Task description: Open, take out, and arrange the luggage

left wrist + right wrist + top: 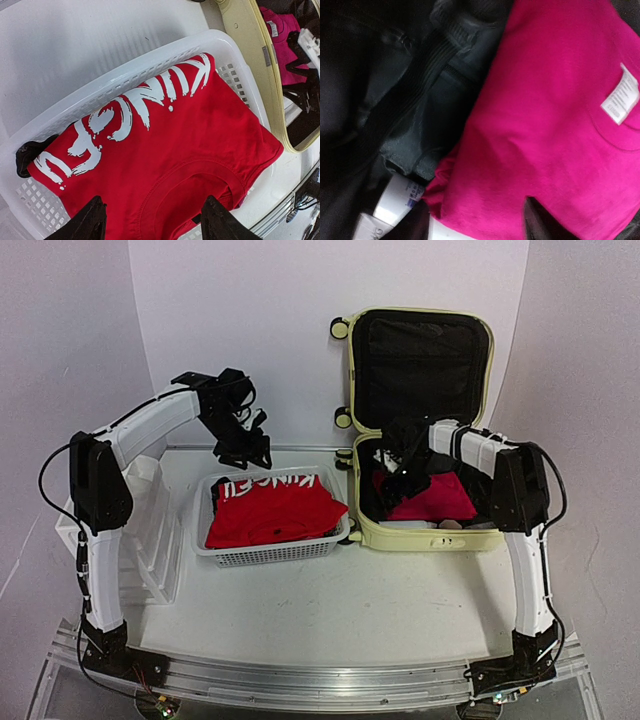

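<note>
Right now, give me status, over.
Left fingers open above red printed T-shirt in white mesh basket. Right fingers inside open pale yellow hard-shell suitcase, on pink folded shirt; grip unclear. No obstruction seen.

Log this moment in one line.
luggage: open; red T-shirt: in white mesh basket; left gripper: open above it; right gripper: at pink shirt in luggage

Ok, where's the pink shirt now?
Top view, right side: the pink shirt lies in the open suitcase, under the right gripper, right of the basket.
</note>
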### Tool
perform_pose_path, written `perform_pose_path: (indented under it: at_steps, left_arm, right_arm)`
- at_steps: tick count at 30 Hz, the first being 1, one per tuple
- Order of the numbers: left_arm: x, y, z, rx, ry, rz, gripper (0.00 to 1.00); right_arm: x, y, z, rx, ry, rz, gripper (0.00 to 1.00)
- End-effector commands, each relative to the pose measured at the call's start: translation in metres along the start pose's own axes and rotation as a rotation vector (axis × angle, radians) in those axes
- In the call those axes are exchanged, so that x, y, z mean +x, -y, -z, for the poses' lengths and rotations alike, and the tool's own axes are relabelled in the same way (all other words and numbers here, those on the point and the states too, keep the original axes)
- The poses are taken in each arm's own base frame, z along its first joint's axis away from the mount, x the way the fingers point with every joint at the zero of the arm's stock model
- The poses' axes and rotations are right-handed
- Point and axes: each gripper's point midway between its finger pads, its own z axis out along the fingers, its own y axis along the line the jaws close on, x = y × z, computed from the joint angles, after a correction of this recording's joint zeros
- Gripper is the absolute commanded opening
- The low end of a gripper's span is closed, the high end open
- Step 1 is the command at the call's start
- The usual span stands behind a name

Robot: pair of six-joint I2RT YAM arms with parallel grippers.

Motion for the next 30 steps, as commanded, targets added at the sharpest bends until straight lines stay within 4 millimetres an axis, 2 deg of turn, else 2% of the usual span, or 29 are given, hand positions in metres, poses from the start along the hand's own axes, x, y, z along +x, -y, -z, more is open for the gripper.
perform_pose_path:
  at_steps: [1,3,5,9,11,15,21,24,26,30]
  left_arm:
    - [0.004,0.004,0.012,0.015,0.005,0.015,0.66]
    - [0.005,0.005,0.009,0.024,-0.002,0.018,0.66]
    - [0.005,0.006,0.007,0.033,-0.009,0.016,0.66]
    - [0.003,0.007,0.007,0.034,-0.004,0.011,0.66]
    - [0.002,0.007,0.008,0.036,0.0,0.007,0.66]
    - [0.002,0.01,0.007,0.049,-0.005,-0.002,0.65]
    - [-0.001,0.013,0.007,0.065,-0.006,-0.008,0.66]
    - [0.0,0.013,0.008,0.063,-0.008,-0.005,0.66]
    - [0.001,0.012,0.009,0.06,-0.007,-0.003,0.66]
    - [0.002,0.012,0.011,0.059,-0.006,0.002,0.66]
  right_arm:
    - [-0.034,0.035,0.076,-0.004,0.249,-0.17,0.8]
    - [-0.039,0.039,0.083,0.003,0.271,-0.17,0.86]
    - [-0.043,0.035,0.085,-0.025,0.284,-0.163,0.88]
    - [-0.042,0.01,0.078,-0.108,0.279,-0.024,0.85]
    - [-0.037,-0.003,0.073,-0.126,0.273,0.121,0.8]
    - [-0.018,-0.03,0.065,-0.211,0.287,0.477,0.61]
    - [-0.012,-0.023,0.037,-0.168,0.246,0.697,0.59]
    - [-0.015,-0.022,0.033,-0.179,0.247,0.725,0.61]
    - [-0.01,-0.029,0.033,-0.222,0.253,0.767,0.61]
    - [-0.004,-0.028,0.024,-0.222,0.22,0.787,0.63]
